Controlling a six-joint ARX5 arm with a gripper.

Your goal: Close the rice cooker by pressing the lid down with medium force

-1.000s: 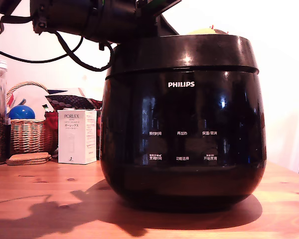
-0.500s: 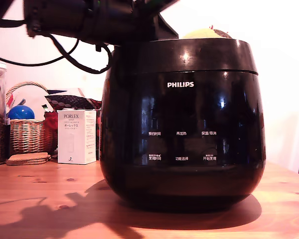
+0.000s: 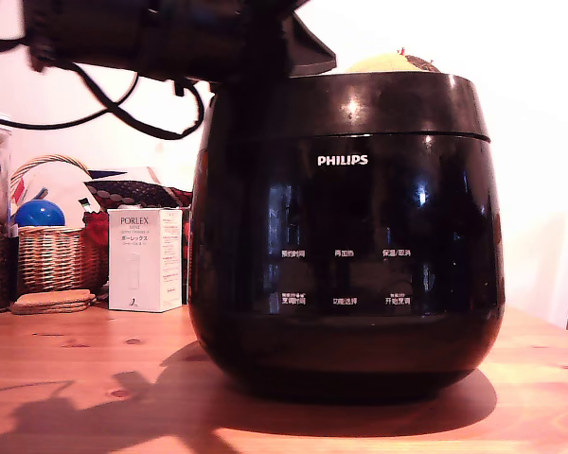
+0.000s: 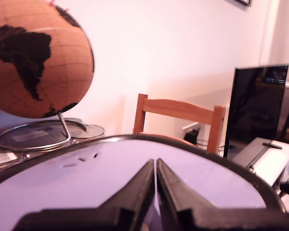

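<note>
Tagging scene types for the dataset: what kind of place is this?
Likely a home living or dining room, not a lab: a wooden table with a wicker basket, plus a wooden chair, globe and TV.

One large glossy black rice cooker [image 3: 346, 227], one white cardboard box [image 3: 145, 260], one woven wicker basket [image 3: 49, 255], one blue ball [image 3: 38, 214], one cork globe [image 4: 38, 57], one wooden chair [image 4: 178, 118], one dark flat screen [image 4: 255, 110].

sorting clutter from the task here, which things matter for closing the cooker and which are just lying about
Job:
rice cooker
lid, now down
gripper, fingers together over the lid

Lying about:
PORLEX box
wicker basket
blue ball
globe
wooden chair
</note>
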